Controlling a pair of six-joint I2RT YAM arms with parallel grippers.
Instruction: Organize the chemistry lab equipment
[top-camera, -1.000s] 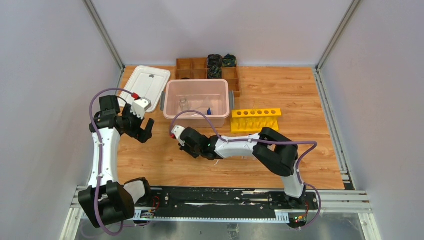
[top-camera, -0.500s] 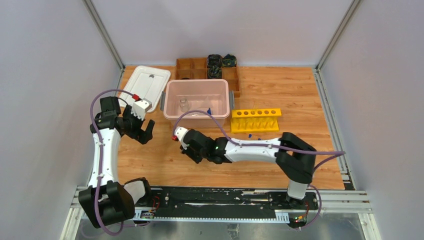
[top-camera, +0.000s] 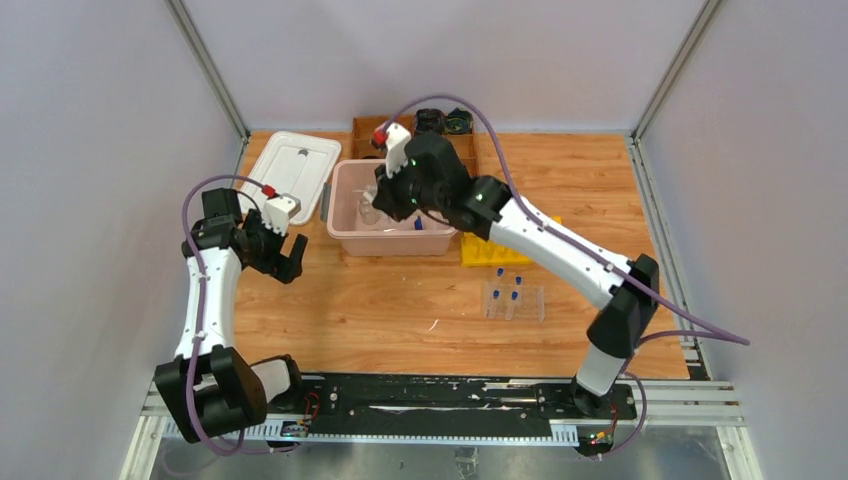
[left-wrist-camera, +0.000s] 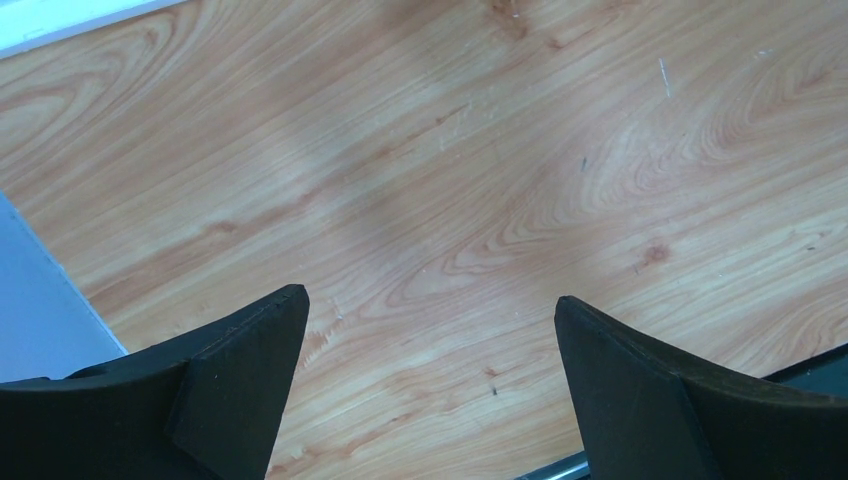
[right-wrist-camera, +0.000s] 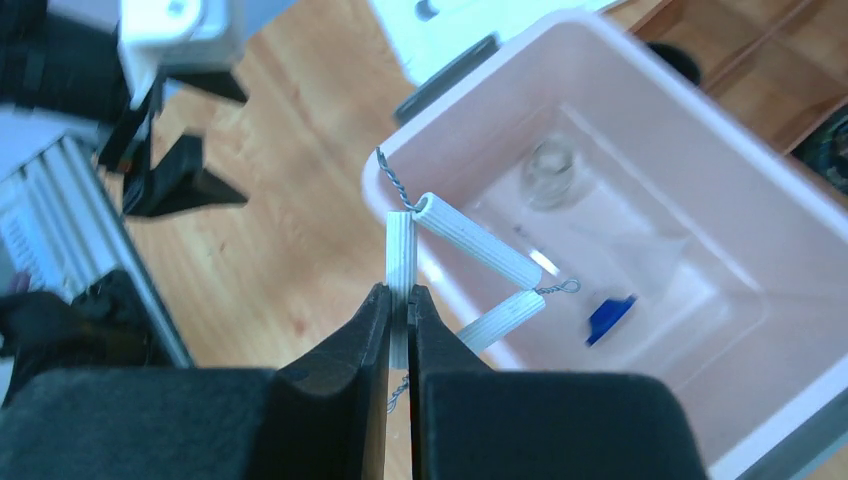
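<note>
My right jaws clenched on white triangle over pink bin, left side; my left jaws gaped above tabletop.

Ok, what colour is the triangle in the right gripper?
The triangle is white, ribbed tubes on grey twisted wire; the right wrist view shows it best.

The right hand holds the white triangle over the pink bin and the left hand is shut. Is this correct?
No: the left wrist view shows the left hand open. The right hand holds the white triangle over the pink bin.
</note>
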